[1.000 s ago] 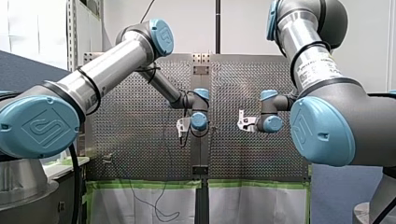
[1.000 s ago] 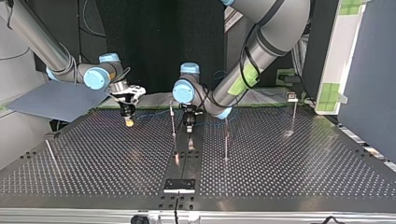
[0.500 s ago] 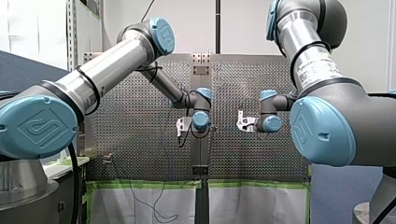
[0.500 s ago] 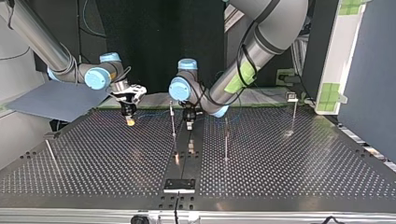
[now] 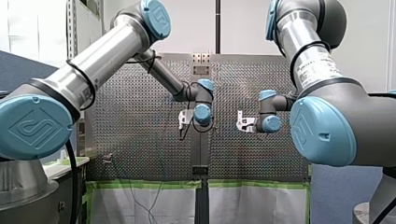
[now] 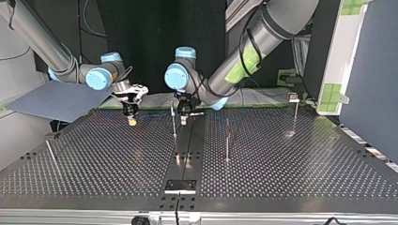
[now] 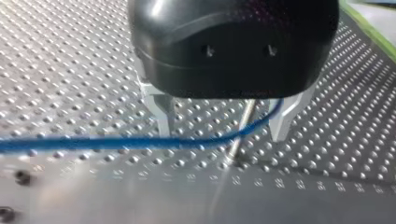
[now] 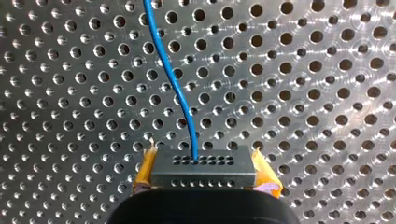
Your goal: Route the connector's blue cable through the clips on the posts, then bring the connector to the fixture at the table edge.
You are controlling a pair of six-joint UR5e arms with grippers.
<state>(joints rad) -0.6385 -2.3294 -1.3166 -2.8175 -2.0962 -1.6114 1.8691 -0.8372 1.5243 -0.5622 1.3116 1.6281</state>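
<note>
At the top view's left a grey-blue sheet [image 6: 56,101] lies beside the perforated table [image 6: 305,164]; a white panel [image 6: 345,51] carries green tape [image 6: 334,91].

The perforated table [image 8: 303,93] is shiny metal, the blue cable [image 8: 171,80] glossy, the connector [image 8: 204,170] matt grey.

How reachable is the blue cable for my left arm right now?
Likely yes: the blue cable runs between the open jaws of my left gripper. A thin post stands just beyond them.
</note>
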